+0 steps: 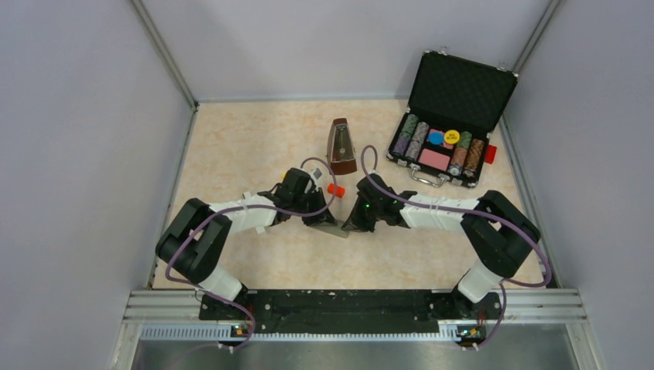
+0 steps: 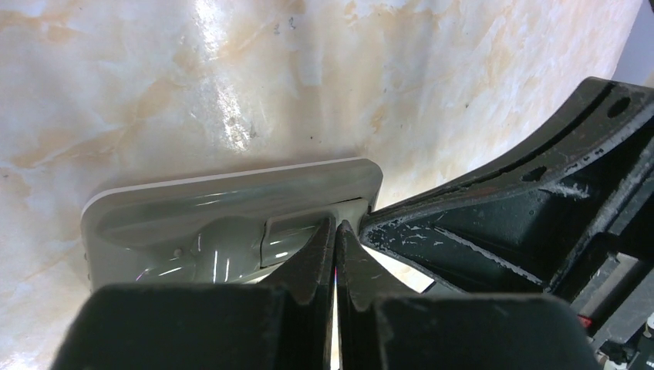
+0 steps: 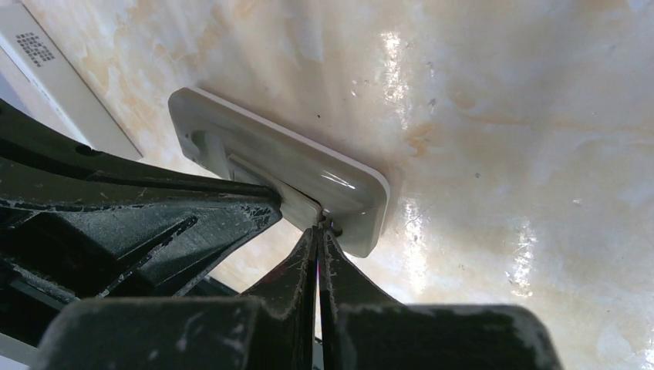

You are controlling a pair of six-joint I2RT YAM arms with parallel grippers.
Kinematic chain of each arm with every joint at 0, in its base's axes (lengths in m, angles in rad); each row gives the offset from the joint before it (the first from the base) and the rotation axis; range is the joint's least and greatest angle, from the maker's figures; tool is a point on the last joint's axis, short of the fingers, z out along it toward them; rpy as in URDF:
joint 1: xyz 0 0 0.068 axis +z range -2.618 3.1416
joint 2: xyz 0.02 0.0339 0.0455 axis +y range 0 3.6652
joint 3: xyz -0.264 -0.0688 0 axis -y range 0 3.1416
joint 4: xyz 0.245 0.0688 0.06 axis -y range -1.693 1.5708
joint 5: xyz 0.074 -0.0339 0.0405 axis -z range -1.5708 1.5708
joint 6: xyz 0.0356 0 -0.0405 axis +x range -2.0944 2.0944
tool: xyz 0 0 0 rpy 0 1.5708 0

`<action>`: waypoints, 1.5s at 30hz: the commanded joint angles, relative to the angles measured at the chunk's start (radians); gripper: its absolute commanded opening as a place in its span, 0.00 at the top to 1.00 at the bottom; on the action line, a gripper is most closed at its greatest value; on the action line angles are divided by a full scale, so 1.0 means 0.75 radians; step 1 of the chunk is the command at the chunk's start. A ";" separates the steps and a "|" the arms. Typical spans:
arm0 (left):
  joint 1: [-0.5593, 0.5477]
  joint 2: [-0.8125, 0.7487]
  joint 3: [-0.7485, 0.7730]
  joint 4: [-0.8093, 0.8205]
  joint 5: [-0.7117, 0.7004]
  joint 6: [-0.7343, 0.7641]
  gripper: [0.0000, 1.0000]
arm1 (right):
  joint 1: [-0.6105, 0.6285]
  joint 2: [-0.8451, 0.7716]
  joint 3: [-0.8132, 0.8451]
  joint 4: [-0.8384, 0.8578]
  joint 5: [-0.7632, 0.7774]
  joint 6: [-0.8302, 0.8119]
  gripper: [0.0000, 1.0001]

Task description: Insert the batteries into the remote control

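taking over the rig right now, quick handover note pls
Left pincer: shut, tips on the grey remote control.
Right pincer: shut, tips at the remote's battery cover.
Remote lies flat on the table between both arms; red-orange battery lies loose just beyond it; green battery not in view.
Done: no battery seen loaded.
Left: open the cover, load both batteries, close.

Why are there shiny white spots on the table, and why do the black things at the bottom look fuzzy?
Left wrist view: light glares off the table and streaks the remote control; the left tool sits close to the lens, so it looks soft. Right wrist view: same table glare, right tool soft too. Top view: even light, sharp.
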 commanded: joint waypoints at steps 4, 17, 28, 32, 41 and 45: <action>-0.018 0.107 -0.084 -0.178 -0.199 0.046 0.96 | 0.003 0.117 -0.083 0.230 -0.075 0.118 1.00; -0.040 0.136 -0.095 -0.222 -0.311 0.044 0.98 | 0.003 0.196 -0.211 0.581 0.008 -0.032 1.00; -0.038 0.014 -0.073 -0.240 -0.370 0.012 0.77 | 0.003 0.249 -0.124 0.390 0.023 -0.091 1.00; -0.022 -0.073 -0.015 -0.250 -0.361 -0.005 0.67 | 0.003 0.267 -0.108 0.339 0.029 -0.088 1.00; 0.013 -0.110 0.060 -0.252 -0.381 0.124 0.59 | 0.004 0.309 0.036 0.082 0.009 -0.140 1.00; 0.014 -0.077 0.051 -0.239 -0.365 0.195 0.61 | 0.004 0.319 0.084 0.002 0.010 -0.152 0.95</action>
